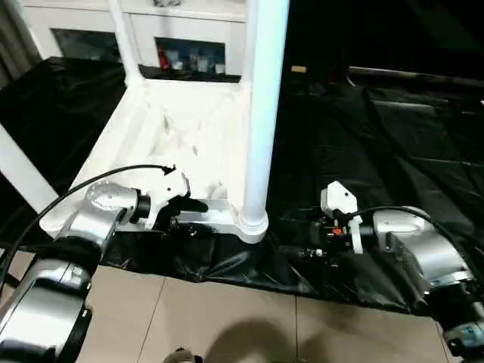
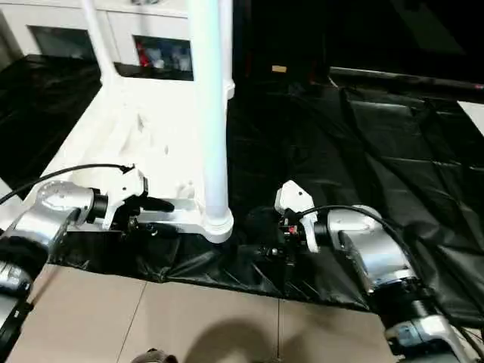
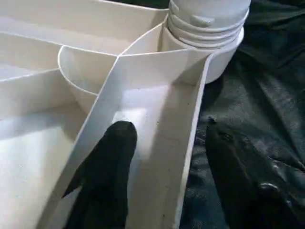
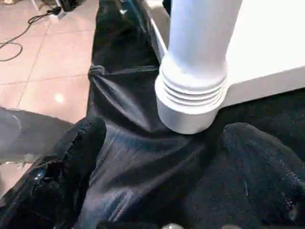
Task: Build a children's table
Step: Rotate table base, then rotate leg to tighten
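Observation:
The white tabletop (image 1: 151, 128) lies upside down on a black sheet, ribs and raised rim facing up. A thick white leg (image 1: 261, 113) stands upright in its near right corner socket (image 3: 217, 52). A second leg (image 1: 121, 38) rises at the far corner and a third (image 1: 23, 178) slants at the left. My left gripper (image 1: 190, 214) is at the near rim beside that socket. In the left wrist view the left gripper (image 3: 167, 133) is open astride the rim wall, one finger inside and one outside. My right gripper (image 1: 316, 240) hovers open over the sheet just right of the socket (image 4: 190, 102), nothing held.
The black sheet (image 1: 378, 128) covers the floor under the tabletop and stretches far to the right. Beige tiles (image 1: 227, 318) lie nearest me. A white cabinet with glass doors (image 1: 189, 45) stands behind. A black cable (image 1: 91, 185) loops over my left forearm.

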Robot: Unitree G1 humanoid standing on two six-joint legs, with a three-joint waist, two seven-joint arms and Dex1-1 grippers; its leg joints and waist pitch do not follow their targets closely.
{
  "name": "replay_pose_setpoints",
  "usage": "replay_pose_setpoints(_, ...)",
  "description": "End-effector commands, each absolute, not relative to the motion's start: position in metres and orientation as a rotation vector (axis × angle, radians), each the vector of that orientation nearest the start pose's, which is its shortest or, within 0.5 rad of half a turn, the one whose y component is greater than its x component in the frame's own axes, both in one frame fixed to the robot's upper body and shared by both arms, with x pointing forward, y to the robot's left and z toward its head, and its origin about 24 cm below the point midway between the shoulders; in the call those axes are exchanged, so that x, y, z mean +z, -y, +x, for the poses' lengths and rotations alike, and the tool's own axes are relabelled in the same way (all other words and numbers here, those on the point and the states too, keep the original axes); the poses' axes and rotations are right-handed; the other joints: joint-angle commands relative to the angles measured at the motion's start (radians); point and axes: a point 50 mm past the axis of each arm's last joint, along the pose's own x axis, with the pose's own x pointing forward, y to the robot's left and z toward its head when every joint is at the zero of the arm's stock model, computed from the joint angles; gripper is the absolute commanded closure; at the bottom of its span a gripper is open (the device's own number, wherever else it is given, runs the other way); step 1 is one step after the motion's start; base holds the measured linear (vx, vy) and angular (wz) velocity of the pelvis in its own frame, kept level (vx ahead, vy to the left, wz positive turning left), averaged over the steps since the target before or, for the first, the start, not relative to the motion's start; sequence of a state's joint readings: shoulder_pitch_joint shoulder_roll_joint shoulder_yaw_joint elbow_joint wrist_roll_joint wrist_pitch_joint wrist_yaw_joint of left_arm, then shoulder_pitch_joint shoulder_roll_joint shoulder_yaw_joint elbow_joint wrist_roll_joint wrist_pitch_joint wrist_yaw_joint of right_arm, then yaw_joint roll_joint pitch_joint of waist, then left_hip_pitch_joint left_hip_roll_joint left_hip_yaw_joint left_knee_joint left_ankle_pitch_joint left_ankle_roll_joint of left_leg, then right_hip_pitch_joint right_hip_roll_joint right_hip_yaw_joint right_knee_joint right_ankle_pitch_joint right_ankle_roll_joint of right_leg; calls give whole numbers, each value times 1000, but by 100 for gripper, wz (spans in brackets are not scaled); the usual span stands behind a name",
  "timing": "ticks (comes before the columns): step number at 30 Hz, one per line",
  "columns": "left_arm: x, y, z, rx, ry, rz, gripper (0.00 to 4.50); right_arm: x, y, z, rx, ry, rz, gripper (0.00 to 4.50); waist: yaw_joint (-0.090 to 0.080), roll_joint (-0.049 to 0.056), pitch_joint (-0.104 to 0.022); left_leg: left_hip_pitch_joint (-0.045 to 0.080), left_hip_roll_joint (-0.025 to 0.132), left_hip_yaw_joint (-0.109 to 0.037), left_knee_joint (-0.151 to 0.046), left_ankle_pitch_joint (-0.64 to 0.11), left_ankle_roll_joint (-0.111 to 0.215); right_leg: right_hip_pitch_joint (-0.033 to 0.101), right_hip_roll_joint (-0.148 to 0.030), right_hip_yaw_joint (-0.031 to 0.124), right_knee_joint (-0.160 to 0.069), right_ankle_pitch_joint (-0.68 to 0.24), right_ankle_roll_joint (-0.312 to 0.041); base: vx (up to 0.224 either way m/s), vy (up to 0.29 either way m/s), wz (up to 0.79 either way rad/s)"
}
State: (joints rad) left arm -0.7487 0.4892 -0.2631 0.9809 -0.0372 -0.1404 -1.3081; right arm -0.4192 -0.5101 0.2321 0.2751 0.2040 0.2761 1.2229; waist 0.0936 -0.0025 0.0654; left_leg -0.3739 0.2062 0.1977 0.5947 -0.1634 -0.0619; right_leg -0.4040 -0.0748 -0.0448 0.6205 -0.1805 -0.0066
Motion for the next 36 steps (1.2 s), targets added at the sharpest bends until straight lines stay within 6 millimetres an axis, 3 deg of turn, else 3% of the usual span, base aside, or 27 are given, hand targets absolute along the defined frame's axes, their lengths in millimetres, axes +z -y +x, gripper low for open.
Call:
replay_pose_setpoints(1, 64, -191, 337, -1302, -480, 432, 221, 68, 163, 285, 1319, -418, -216, 0, 4, 14, -72, 23, 26, -17, -74, -329, -16, 39, -63, 36, -83, -268, -223, 0, 0, 0)
replay_pose_setpoints(3, 64, -190, 337, -1313, -489, 405, 241, 68, 164, 284, 1317, -424, -214, 0, 4, 9, -72, 22, 25, -17, -74, -329, -16, 41, -62, 36, -84, -266, -223, 0, 0, 0)
replay_pose_setpoints(13, 62, -193, 337, -1339, -545, 367, 311, 68, 164, 282, 1311, -433, -206, 0, 5, 12, -73, 24, 26, -17, -74, -320, -13, 43, -62, 35, -83, -239, -239, 0, 0, 0)
replay_pose_setpoints(15, 62, -193, 337, -1341, -550, 365, 345, 68, 164, 282, 1311, -433, -207, 0, 6, 11, -73, 24, 27, -17, -74, -324, -14, 44, -63, 35, -82, -240, -241, 0, 0, 0)
replay_pose_setpoints(23, 61, -197, 336, -1346, -578, 370, 389, 69, 162, 282, 1311, -419, -207, 0, 7, 9, -72, 24, 28, -17, -75, -318, -13, 45, -65, 35, -81, -234, -245, 0, 0, 0)
replay_pose_setpoints(31, 57, -185, 335, -1354, -542, 274, 442, 64, 141, 296, 1217, -339, -212, 0, -2, 13, -74, 23, 29, -18, -77, -308, -25, 42, -67, 35, -78, -207, -259, 0, 0, 0)
replay_pose_setpoints(32, 54, -180, 335, -1348, -534, 284, 442, 60, 136, 301, 1161, -338, -234, 0, -1, 7, -75, 26, 29, -16, -76, -303, -26, 41, -68, 36, -79, -193, -264, 0, 0, 0)
replay_pose_setpoints(35, 45, -164, 332, -1350, -509, 317, 447, 54, 126, 310, 1089, -328, -253, 0, -5, 9, -75, 23, 27, -16, -75, -298, -27, 43, -69, 37, -76, -193, -264, 0, 0, 0)
replay_pose_setpoints(36, 43, -157, 332, -1342, -496, 316, 447, 52, 122, 313, 1076, -320, -252, 0, -7, -7, -74, 23, 27, -13, -75, -296, -21, 43, -68, 37, -80, -202, -259, 0, 0, 0)
